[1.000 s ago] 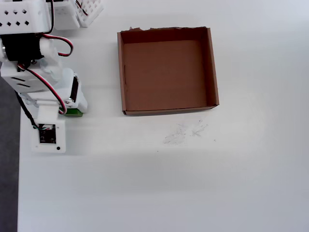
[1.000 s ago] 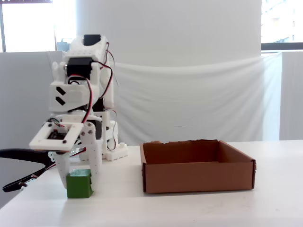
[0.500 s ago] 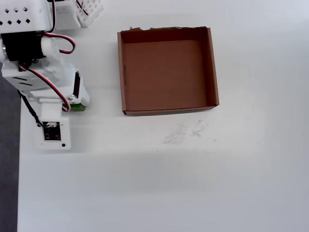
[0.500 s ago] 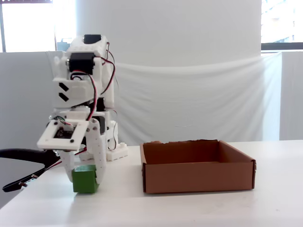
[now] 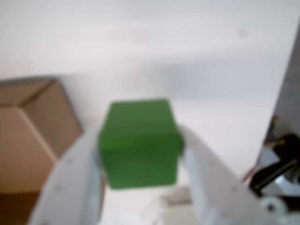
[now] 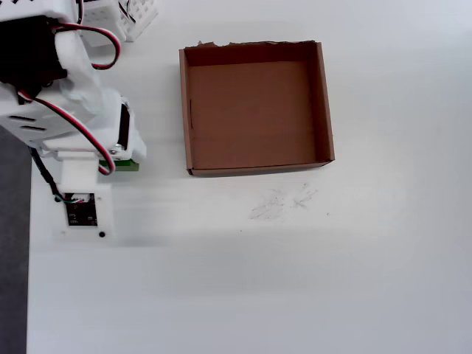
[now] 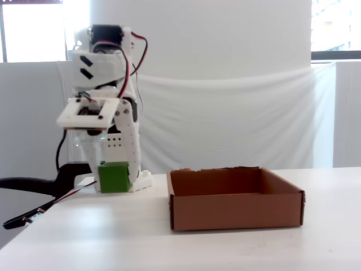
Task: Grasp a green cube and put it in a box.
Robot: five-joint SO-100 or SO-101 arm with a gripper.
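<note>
A white table (image 7: 237, 248) stands before a white cloth backdrop (image 7: 225, 113) draped across the room, with bright windows (image 7: 34, 31) glowing at both upper corners and a dark floor strip (image 6: 13, 243) alongside.

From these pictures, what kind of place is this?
Probably an indoor test bench for a small robot arm: a bare white table, a white cloth backdrop hung behind it, and only practice props, a cardboard box and a green cube held in the gripper.
</note>
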